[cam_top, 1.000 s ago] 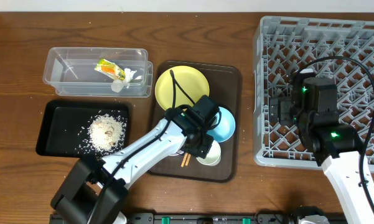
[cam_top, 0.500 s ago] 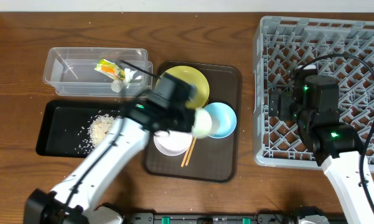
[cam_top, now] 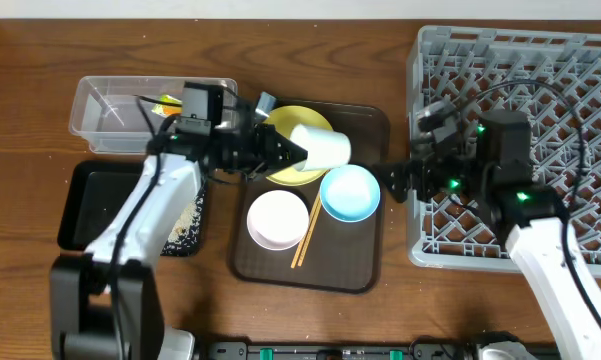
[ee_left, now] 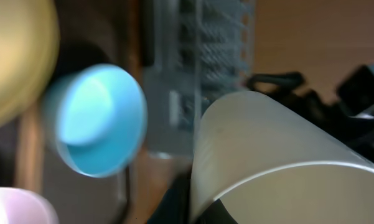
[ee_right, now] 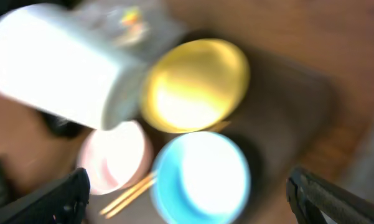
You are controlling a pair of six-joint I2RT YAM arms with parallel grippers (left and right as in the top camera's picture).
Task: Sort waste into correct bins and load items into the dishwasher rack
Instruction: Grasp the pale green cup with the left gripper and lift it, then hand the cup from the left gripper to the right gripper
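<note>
My left gripper (cam_top: 280,152) is shut on the small pale cup (cam_top: 318,146) and holds it on its side above the yellow plate (cam_top: 298,172); the cup fills the lower right of the left wrist view (ee_left: 280,162). The light blue bowl (cam_top: 350,193), white bowl (cam_top: 277,219) and wooden chopsticks (cam_top: 306,234) lie on the brown serving tray (cam_top: 365,268). My right gripper (cam_top: 395,182) is open and empty beside the blue bowl, at the left edge of the grey dishwasher rack (cam_top: 570,70). The right wrist view shows the blue bowl (ee_right: 202,177), plate (ee_right: 196,84) and cup (ee_right: 62,68), blurred.
The clear tub (cam_top: 110,125) at the back left holds the green-and-orange wrapper (cam_top: 165,102), mostly hidden by my left arm. The black tray (cam_top: 80,210) in front of it holds white rice bits (cam_top: 185,215).
My left gripper lifted the cup off the serving tray and swung it back over the yellow plate. My right gripper moved left from the rack to the blue bowl.
</note>
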